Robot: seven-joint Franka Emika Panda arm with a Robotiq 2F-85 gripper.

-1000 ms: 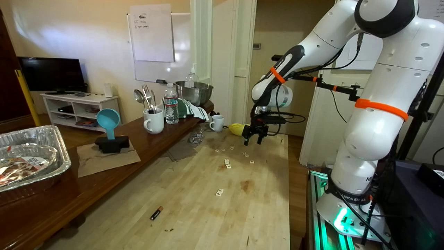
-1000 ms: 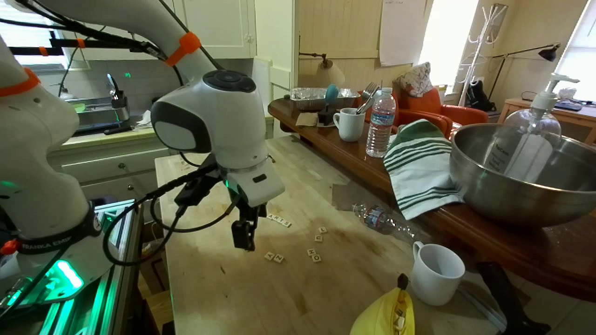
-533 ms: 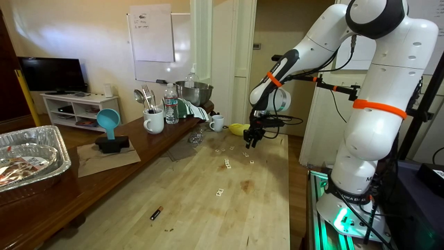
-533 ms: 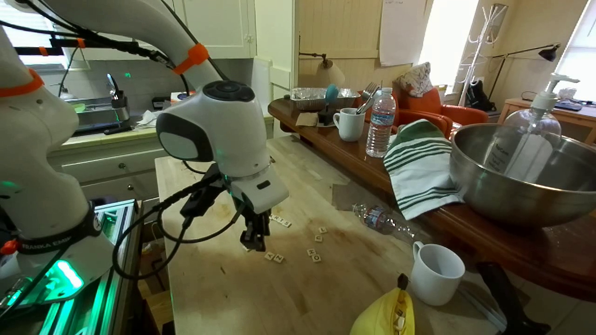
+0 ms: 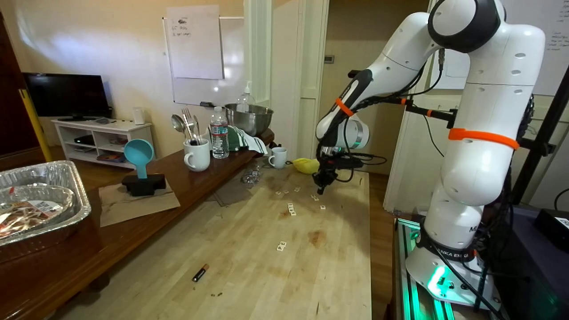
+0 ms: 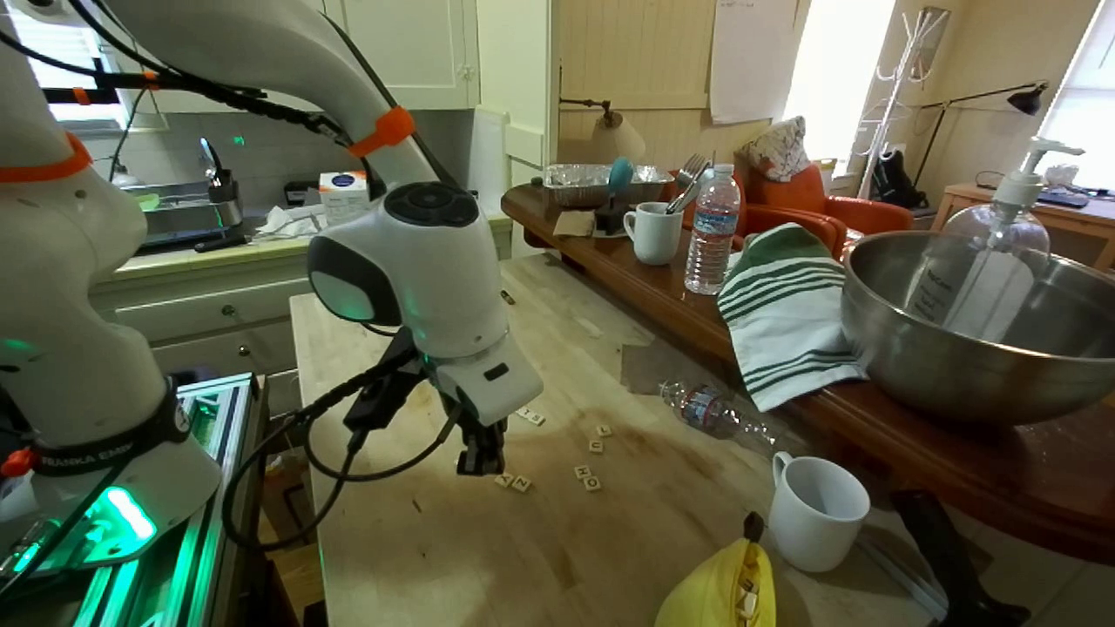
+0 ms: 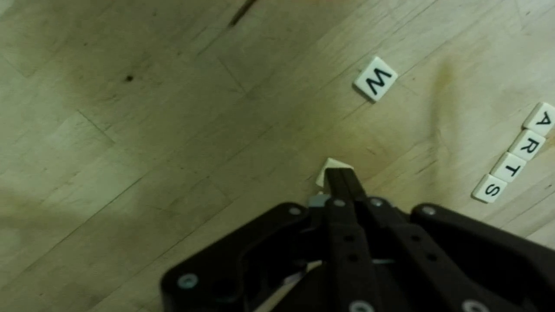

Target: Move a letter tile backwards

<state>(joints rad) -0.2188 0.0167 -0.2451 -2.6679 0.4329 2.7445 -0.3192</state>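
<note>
On the left of an exterior view, a foil tray and an upright blue scoop stand on the dark wooden counter. Next come a white mug with cutlery inside and, just beside it, a water bottle. Lower down, on the pale table, lies a battery, and to its right tile P and tile E are side by side. Farther right, the arm reaches over the table, and its gripper hangs low above it. In the wrist view, again from the left, one letter tile on the table is partly hidden behind the fingertips; its letter cannot be read, and whether they touch it, one cannot tell. The two fingers are closed against each other. Tile W lies apart, to the upper right. Near the right edge, four tiles make a slanting row: A, R, T, S from the top.
</note>
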